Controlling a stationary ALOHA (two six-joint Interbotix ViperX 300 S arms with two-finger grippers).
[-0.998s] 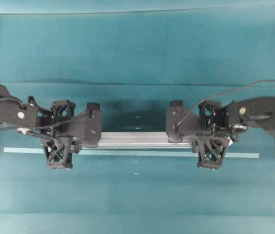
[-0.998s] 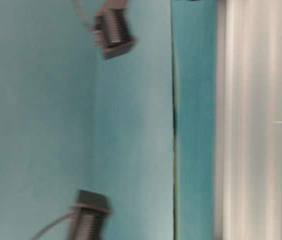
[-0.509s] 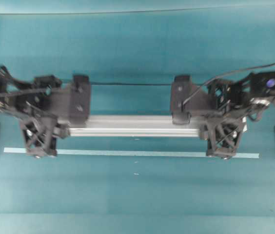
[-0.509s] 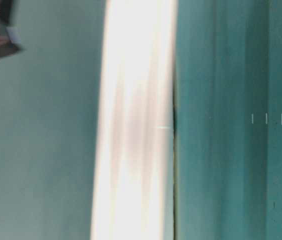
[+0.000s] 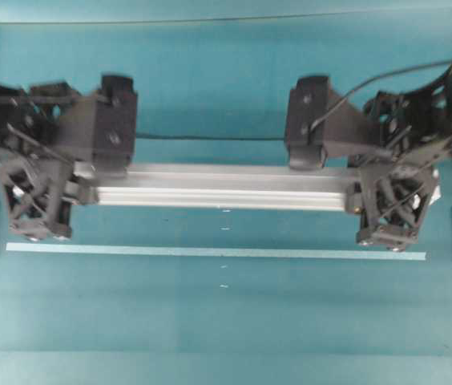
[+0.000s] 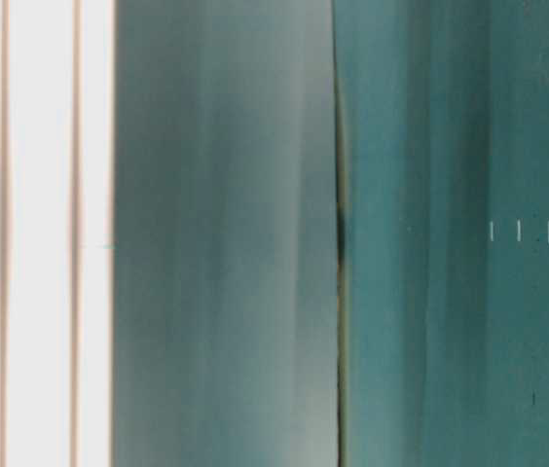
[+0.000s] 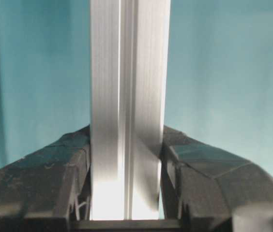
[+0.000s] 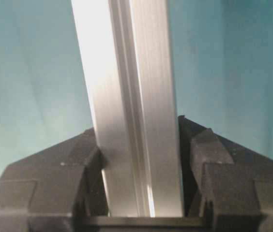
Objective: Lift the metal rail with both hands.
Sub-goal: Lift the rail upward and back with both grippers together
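My left gripper [image 5: 58, 188] and right gripper [image 5: 386, 192] clamp opposite ends of the metal rail [image 5: 222, 187], which spans level between them, beyond the tape strip [image 5: 210, 251].

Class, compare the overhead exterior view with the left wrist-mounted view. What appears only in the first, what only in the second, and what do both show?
Only the overhead view shows the metal rail's whole length, the right tool clamping its other end, and the pale tape strip on the teal table. Only the left wrist view shows the left tool's fingers pressed against the rail's sides close up, and its lengthwise groove. Both show the rail gripped by the left tool over the teal surface.
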